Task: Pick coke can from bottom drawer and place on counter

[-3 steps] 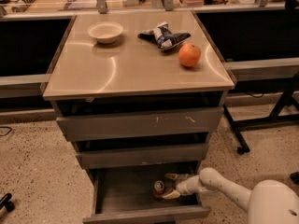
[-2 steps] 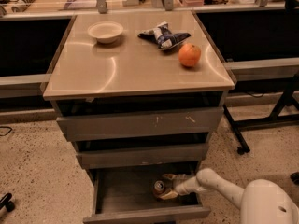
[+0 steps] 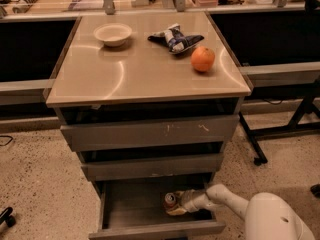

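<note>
Your claw [image 3: 176, 206] is down inside the open bottom drawer [image 3: 134, 210], reaching in from the right on the white arm [image 3: 226, 198]. The coke can [image 3: 170, 199] stands at the claw's tip, right against it, towards the right side of the drawer floor, with its silver top facing up and a little red showing below. The claw meets the can at its lower right side. You cannot tell from here whether the claw is clamped on the can or merely set against it.

Compared with a second ago, your arm has pushed a little further left into the drawer, and the robot's white body has crept leftwards at the lower right corner. The can sits in about the same spot as before and has not been lifted.

Up on the tan desk [image 3: 135, 76], nothing has shifted: the orange [image 3: 202, 59] is near the right edge, the crumpled packet [image 3: 174, 37] is behind it, and the bowl [image 3: 113, 34] is at the back left.
</note>
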`<state>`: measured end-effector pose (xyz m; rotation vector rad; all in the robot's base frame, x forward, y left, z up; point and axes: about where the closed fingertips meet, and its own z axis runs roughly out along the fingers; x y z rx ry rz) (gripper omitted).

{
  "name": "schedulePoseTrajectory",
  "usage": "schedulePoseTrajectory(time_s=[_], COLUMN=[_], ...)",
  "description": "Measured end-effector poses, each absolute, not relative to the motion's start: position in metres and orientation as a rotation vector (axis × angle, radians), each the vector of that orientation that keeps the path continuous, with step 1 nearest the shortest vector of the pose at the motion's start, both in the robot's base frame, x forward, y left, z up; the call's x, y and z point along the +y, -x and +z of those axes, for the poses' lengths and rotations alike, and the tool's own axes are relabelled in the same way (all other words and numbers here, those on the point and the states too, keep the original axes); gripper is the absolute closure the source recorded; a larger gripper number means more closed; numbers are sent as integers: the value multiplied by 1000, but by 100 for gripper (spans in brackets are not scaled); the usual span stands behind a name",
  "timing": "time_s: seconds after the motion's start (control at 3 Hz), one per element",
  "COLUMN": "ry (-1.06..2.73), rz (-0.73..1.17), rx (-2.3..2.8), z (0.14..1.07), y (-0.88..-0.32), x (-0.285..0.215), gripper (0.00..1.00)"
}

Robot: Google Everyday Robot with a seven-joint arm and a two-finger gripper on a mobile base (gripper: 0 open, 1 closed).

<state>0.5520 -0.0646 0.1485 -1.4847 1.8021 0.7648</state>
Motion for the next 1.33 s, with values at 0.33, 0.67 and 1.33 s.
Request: schedulePoseTrajectory(time_s=[0.33,0.67,1.33], ry=[1485,1506,1514], rz=[766,762,696], rx=[1802,1799,1853], z=[148,155,218], y=[-552,-547,-537], x=[-64,-62,-59], gripper=[74,97,100])
